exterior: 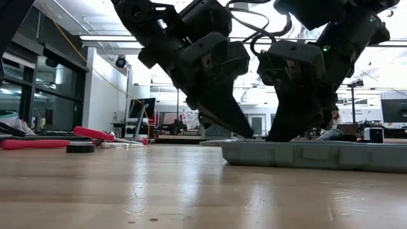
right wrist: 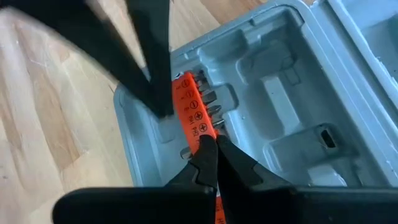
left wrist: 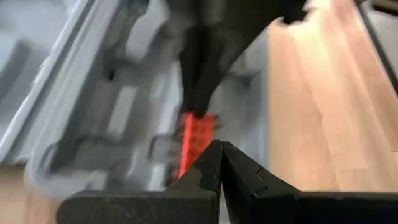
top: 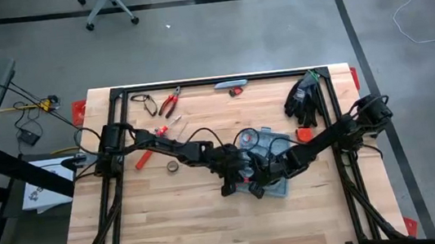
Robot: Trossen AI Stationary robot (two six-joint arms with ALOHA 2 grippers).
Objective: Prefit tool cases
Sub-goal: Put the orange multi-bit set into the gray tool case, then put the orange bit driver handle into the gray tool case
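Both grippers, left [top: 237,181] and right [top: 267,180], work over the open case [top: 274,150] at mid-table [top: 172,226], each with fingers pressed together and holding nothing. Their tips meet at an orange bit strip [right wrist: 194,115] lying in a moulded slot near the case's edge. Seating it well likely means pressing straight down along its length, evenly, without tipping the tray. Other slots in view look empty. Loose pliers [top: 169,104] lie well apart.
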